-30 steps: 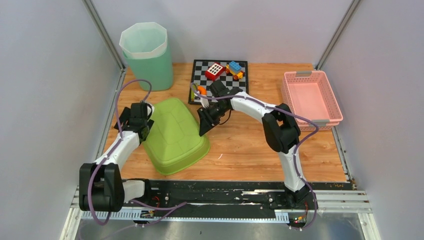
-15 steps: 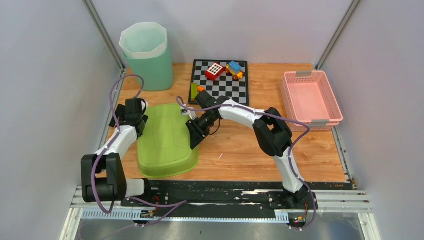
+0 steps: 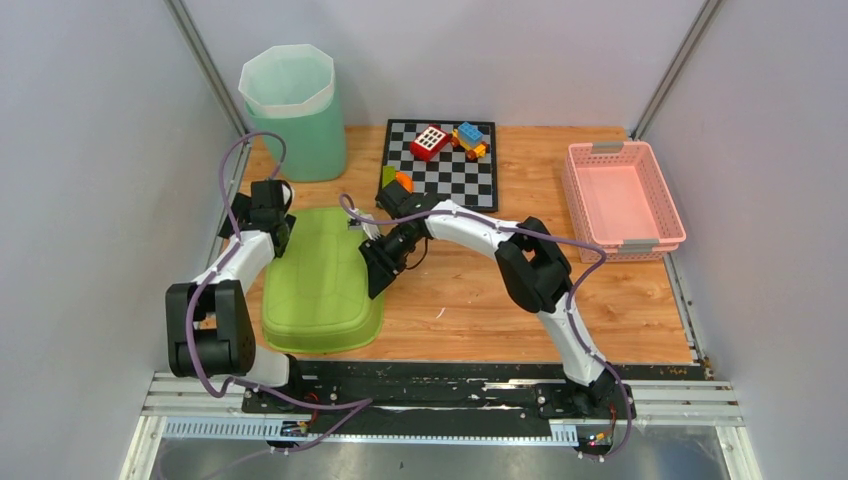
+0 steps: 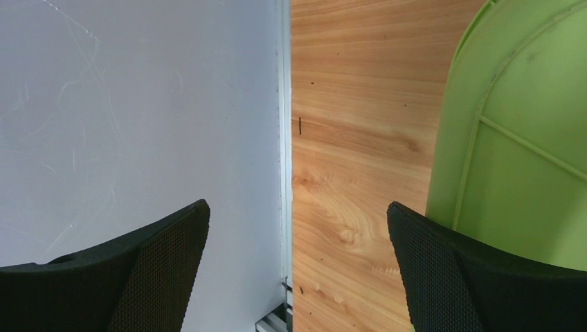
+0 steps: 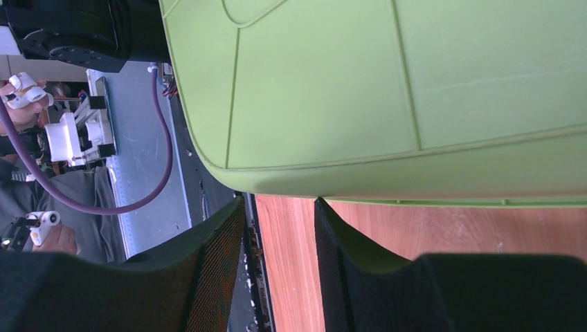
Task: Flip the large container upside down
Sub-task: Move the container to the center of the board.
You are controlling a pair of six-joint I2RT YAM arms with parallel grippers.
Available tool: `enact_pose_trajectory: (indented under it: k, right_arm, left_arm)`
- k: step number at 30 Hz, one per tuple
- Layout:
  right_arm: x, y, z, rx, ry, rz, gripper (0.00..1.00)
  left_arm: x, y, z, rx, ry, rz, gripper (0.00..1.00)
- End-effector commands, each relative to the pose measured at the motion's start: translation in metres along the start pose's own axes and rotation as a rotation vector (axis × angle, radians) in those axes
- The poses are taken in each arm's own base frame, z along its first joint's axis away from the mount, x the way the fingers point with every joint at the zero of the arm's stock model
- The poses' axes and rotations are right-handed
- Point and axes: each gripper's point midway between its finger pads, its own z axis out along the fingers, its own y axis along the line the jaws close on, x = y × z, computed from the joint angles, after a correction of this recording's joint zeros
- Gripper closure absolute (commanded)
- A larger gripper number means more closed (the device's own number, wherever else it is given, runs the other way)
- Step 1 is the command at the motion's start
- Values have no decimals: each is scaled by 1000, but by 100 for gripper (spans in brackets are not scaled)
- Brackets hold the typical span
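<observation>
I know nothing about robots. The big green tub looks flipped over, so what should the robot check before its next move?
1. The large light-green plastic tub is upside down: ok. Its ribbed base faces up and its rim is down on the wooden table.
2. The left pincer holds nothing: ok. Its jaws are wide, with the tub beside it.
3. The right pincer holds nothing: ok. Only bare wood shows between its jaws.
4. The right pincer's tips are clear of the tub's rim: cannot tell. They sit right at it.
5. The tub stands apart from the mint-green bin and the black-and-white checkerboard: ok.
</observation>
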Motion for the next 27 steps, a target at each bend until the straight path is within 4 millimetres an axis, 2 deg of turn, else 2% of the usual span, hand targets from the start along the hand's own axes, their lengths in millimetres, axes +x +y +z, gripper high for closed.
enact_pose_trajectory:
  k: [1,10,13,16,21,24,27]
  right_arm:
    - [-12,2,12,-14,-6,-32,55]
    - [-31,4,17,-1,-28,-51,55]
    - [-36,13,6,3,-41,-75,55]
    - [-39,22,-21,27,-75,-120,54]
    - [-38,36,-82,91,-160,-170,52]
    - [-27,41,-119,143,-204,-213,48]
    - [-16,53,-156,207,-247,-279,37]
  left_arm:
    - [-1,-8,7,31,14,-14,0]
    - [-3,6,10,5,28,-66,0]
    - [-2,17,6,-12,23,-92,0]
    - [-3,31,-6,-33,-7,-115,0]
    - [-20,46,-48,30,-133,-172,0]
    - [-39,41,-82,155,-269,-192,0]
    - [-54,30,-119,264,-391,-164,0]
